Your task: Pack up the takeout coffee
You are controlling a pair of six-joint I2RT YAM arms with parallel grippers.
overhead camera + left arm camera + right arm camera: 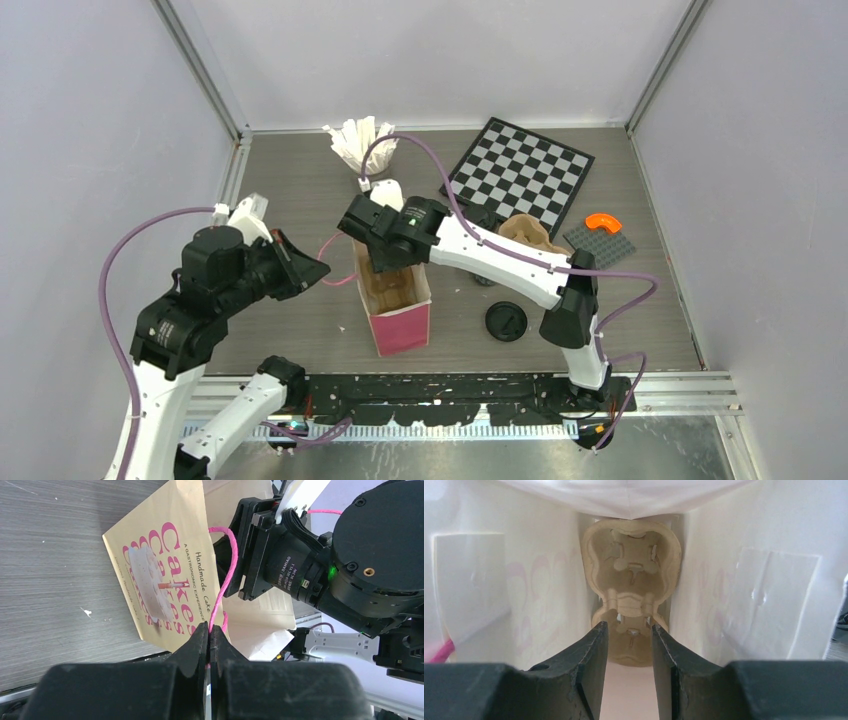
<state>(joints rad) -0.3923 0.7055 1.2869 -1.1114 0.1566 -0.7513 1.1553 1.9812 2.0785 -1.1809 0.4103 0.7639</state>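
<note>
A black lidded cup of the takeout coffee stands on the table right of the paper bag. The bag is cream with pink lettering. My left gripper is shut on the bag's pink string handle and sits left of the bag. My right gripper reaches down into the bag's mouth, open, with nothing between its fingers. Past its fingertips a brown pulp cup carrier lies at the bottom of the bag, its holes empty.
A second brown carrier sits right of my right arm, partly behind it. A chessboard lies at the back right. A cup of white stirrers stands at the back. An orange piece rests on a grey plate.
</note>
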